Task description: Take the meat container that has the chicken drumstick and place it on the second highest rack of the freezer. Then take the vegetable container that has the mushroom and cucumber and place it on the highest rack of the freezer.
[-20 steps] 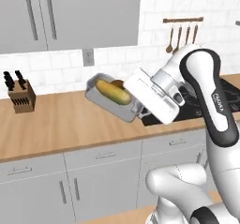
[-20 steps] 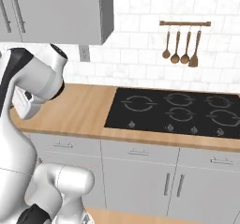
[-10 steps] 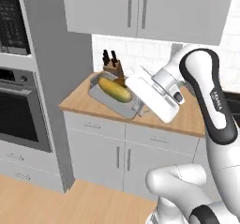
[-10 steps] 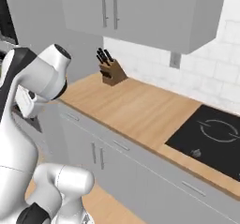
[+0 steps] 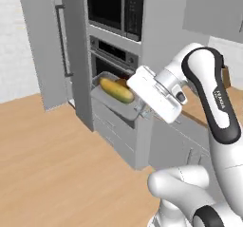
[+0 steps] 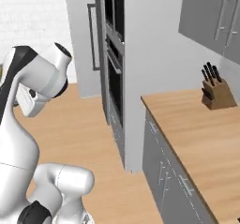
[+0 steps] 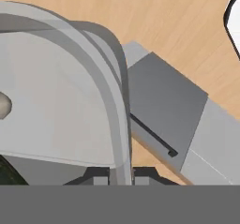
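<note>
I see the vegetable container (image 5: 111, 99) with the cucumber (image 5: 116, 90) carried in the air, my gripper (image 7: 121, 177) pinched narrow on its rim. The base has swung from the counter; now the oven tower (image 5: 118, 26) faces me, freezer (image 5: 50, 41) at its left.

The vegetable container (image 5: 110, 99) is looking like smooth matt grey plastic, the cucumber (image 5: 116, 90) is showing glossy yellow-green skin, and the floor (image 5: 42, 164) is reading as matt wood.
</note>
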{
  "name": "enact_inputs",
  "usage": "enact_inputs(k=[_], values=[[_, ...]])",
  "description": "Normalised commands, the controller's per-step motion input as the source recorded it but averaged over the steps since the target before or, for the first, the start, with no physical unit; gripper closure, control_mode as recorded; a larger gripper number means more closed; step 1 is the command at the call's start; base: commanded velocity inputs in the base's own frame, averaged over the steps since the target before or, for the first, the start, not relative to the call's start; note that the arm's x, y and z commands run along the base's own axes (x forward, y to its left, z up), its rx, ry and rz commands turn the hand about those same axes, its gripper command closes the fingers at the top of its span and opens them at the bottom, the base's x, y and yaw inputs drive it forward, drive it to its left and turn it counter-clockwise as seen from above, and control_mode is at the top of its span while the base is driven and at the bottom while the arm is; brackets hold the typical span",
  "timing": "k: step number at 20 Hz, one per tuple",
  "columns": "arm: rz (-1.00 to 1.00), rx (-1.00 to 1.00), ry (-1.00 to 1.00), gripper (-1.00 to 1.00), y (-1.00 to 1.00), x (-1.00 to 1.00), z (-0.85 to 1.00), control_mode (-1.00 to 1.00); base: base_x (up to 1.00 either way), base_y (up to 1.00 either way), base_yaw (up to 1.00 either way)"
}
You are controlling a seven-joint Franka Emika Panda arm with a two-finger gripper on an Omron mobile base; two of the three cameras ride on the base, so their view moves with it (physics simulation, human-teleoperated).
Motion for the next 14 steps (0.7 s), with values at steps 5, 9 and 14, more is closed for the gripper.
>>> enact_inputs(k=[5, 9, 14], values=[[0.00, 0.00, 0.00, 1.00, 0.00, 0.00, 0.00, 1.00, 0.87, 0.03, 0.64], [0.00, 0.00, 0.00, 1.00, 0.00, 0.00, 0.00, 1.00, 1.00, 0.00, 0.51], [0.00, 0.00, 0.00, 1.00, 0.00, 0.00, 0.00, 1.00, 1.00, 0.07, 0.27]])
